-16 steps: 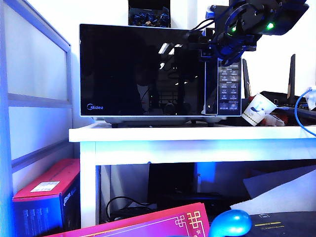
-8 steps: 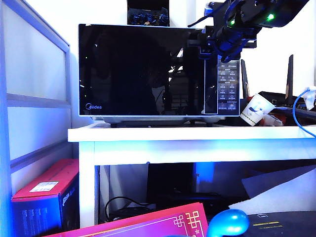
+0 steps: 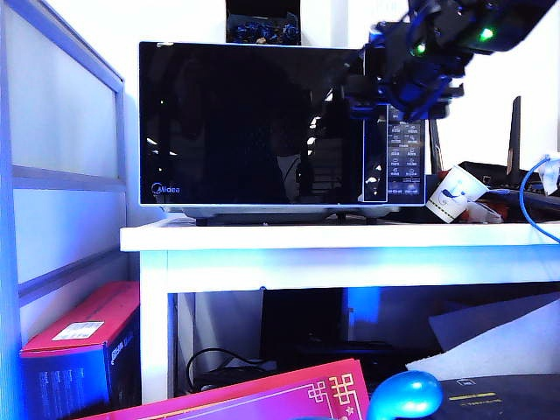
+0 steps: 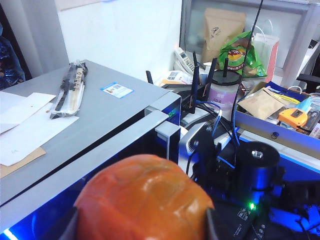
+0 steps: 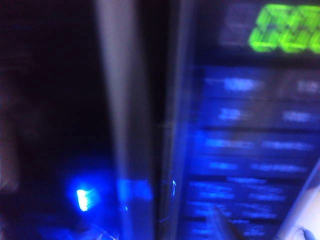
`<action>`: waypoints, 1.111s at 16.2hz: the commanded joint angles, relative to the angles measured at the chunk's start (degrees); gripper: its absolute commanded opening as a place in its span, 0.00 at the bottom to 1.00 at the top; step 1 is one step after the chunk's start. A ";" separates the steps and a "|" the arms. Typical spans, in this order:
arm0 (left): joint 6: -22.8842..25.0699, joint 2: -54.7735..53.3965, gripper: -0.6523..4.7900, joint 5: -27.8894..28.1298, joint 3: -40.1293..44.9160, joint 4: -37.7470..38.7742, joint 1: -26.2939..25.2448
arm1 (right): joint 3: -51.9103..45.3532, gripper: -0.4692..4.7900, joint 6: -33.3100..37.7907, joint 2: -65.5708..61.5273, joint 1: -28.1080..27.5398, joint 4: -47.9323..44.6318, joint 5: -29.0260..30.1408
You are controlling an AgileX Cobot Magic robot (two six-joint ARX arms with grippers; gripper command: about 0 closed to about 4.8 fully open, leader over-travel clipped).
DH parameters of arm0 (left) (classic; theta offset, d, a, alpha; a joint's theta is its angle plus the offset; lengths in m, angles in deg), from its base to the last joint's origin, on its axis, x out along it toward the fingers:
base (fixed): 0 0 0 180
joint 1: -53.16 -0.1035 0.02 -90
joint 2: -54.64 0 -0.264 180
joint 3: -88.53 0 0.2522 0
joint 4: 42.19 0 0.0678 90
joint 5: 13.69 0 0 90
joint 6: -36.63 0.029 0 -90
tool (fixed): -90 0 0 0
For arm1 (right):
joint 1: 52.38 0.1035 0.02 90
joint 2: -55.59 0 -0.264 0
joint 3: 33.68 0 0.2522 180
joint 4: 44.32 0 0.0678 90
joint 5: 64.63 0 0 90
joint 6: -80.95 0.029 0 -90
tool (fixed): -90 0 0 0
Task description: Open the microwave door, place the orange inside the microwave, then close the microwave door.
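Note:
The microwave [image 3: 405, 157] stands on the white table [image 3: 332, 236]. Its glossy black microwave door [image 3: 254, 122] looks shut or almost shut. My right gripper [image 3: 360, 87] is at the door's upper right edge, beside the button panel. In the blurred right wrist view the gripper [image 5: 160, 230] shows faint fingertips [image 5: 220, 222] standing apart on either side of the door's pale edge strip [image 5: 125, 125]. My left gripper [image 4: 142, 227] is shut on the orange [image 4: 145, 200], held above the grey microwave top [image 4: 100, 110]. It does not show in the exterior view.
A paper cup [image 3: 457, 194], a black router with antennas [image 3: 516, 140] and a blue cable [image 3: 534, 201] sit right of the microwave. Papers and a wrapped stick [image 4: 70, 87] lie on its top. A red box [image 3: 83, 346] is beside the table.
My right hand has tilted and dropped a little at the door's right edge. The reflections in the door glass have shifted.

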 commanded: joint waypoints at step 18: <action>0.00 0.24 0.64 -0.20 -0.17 -0.11 0.11 | 0.33 0.88 -9.18 8.52 -0.81 1.99 -1.14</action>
